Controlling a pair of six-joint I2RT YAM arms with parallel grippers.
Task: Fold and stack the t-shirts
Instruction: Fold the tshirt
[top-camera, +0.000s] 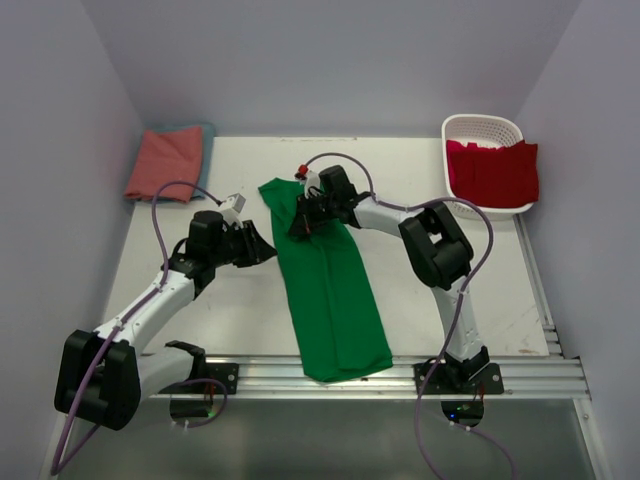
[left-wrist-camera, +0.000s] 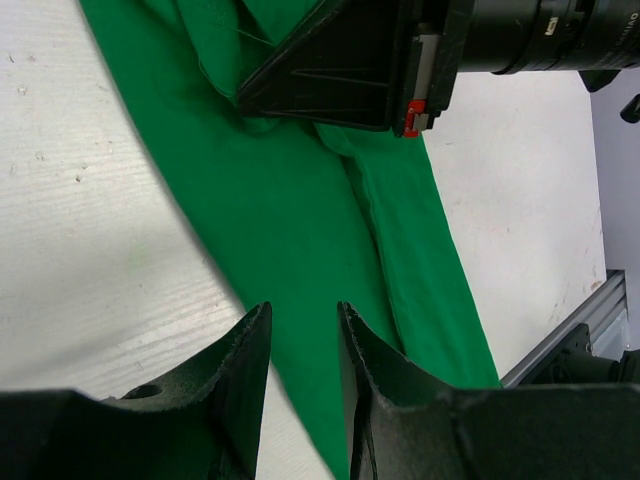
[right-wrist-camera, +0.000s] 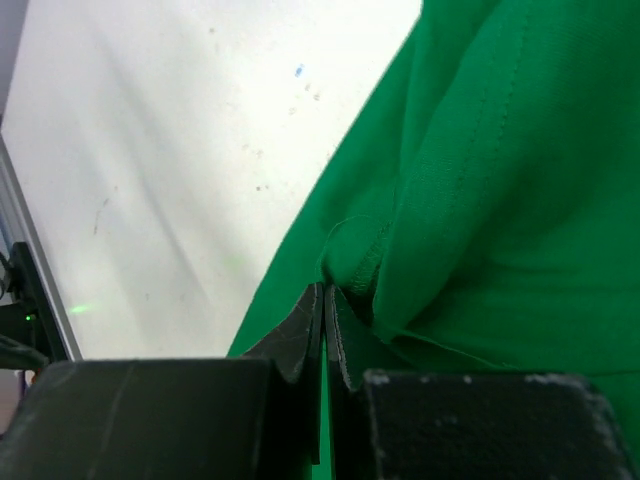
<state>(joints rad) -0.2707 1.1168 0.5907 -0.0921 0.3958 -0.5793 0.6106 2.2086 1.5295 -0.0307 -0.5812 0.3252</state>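
Note:
The bright green t-shirt (top-camera: 330, 290) lies as a long narrow strip down the middle of the table, from the far middle to the near rail. My right gripper (top-camera: 301, 227) is at its far part, shut on a bunched fold of green cloth (right-wrist-camera: 380, 260); its jaws (right-wrist-camera: 328, 292) pinch the fold. My left gripper (top-camera: 267, 247) hovers at the strip's left edge, open, with the green shirt (left-wrist-camera: 300, 200) lying below the gap between its fingers (left-wrist-camera: 300, 312) and nothing held. A salmon-pink shirt (top-camera: 165, 160) lies folded on a teal-blue one (top-camera: 208, 133) at the far left corner. A red shirt (top-camera: 492, 172) fills the basket.
The white lattice basket (top-camera: 482, 123) stands at the far right corner. An aluminium rail (top-camera: 400, 372) runs along the near edge, and the green strip's end hangs over it. The right arm's black body (left-wrist-camera: 340, 70) shows at the top of the left wrist view.

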